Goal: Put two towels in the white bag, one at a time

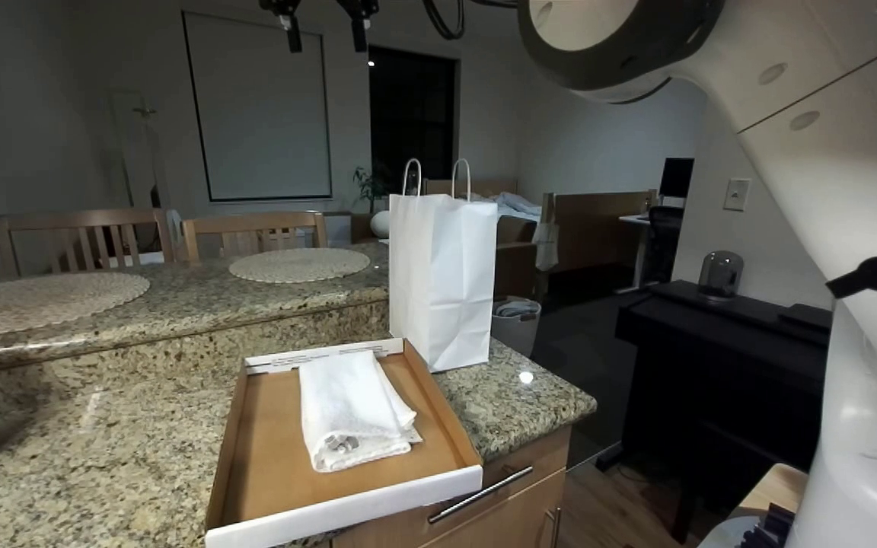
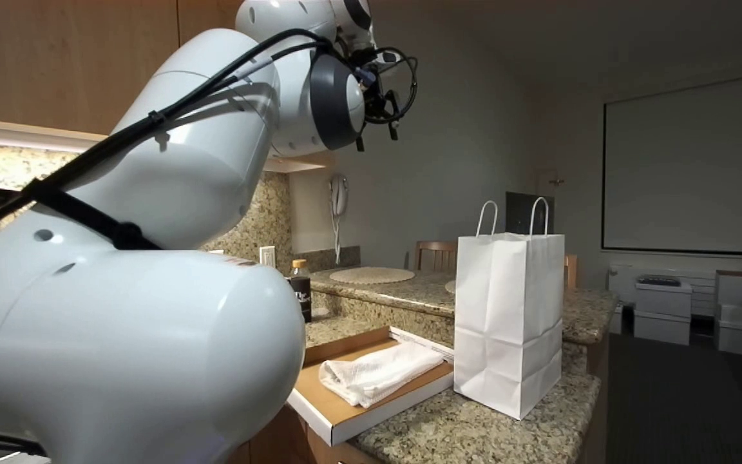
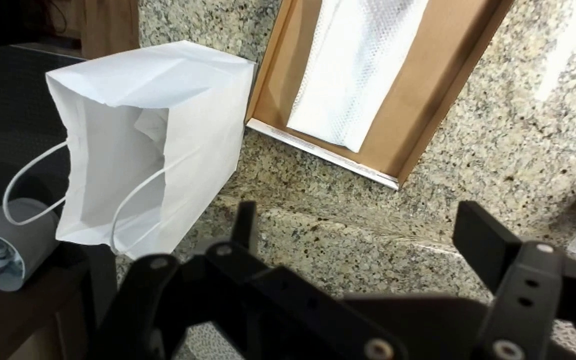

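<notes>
Pincer (image 3: 355, 220) hangs high above the granite worktop (image 1: 103, 457) at the end of a white arm (image 2: 184, 361), its jaws spread wide apart. In the wrist view, the step from the worktop's back edge up to a raised ledge (image 1: 187, 297) shows between the fingers (image 3: 488, 245).

A shallow cardboard tray (image 1: 267, 434) lies on the worktop, one corner at the edge over the drawers (image 1: 549, 457). In it a white towel (image 1: 355, 411) lies folded, within the tray's walls; whether it is one cloth or two stacked cannot be told. Just beside the tray, toward the worktop's outer corner, the white bag (image 1: 442, 281) stands upright, mouth open and both handles up; whether bag and tray touch is unclear. A pale shape (image 3: 153, 125) shows inside the bag in the wrist view, too indistinct to call paper or cloth.

Along the worktop, well apart from that corner, stands a dark bottle (image 2: 302, 296), orange-capped in an exterior view. Round woven mats (image 1: 299, 265) lie on the ledge, with wooden chairs (image 1: 81, 220) beyond its far edge. Past the worktop's outer corner are a basket (image 1: 515, 332) with cloth in it and dark furniture (image 1: 728, 350) bearing a glass dome (image 1: 720, 275).
</notes>
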Controlling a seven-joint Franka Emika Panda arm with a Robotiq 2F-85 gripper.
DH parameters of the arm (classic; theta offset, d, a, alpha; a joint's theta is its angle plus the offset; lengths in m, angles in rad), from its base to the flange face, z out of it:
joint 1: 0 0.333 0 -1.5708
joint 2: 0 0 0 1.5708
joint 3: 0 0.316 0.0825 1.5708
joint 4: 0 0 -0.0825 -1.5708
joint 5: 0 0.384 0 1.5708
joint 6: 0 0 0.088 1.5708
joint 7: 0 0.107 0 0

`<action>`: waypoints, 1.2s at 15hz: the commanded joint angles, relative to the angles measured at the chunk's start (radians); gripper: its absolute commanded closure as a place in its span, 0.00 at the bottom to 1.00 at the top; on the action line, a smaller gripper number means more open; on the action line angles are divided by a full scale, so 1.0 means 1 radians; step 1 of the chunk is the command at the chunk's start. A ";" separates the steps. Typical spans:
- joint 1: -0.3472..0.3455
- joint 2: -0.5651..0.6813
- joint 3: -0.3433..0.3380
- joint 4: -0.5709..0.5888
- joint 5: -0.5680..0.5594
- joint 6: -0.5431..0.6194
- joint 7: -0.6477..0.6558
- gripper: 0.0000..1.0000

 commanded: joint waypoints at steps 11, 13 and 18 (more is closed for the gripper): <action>0.027 -0.005 0.029 -0.010 -0.007 0.003 0.026 0.00; 0.028 -0.005 0.029 -0.010 -0.007 0.004 0.026 0.00; 0.028 -0.005 0.030 -0.010 -0.007 0.004 0.027 0.00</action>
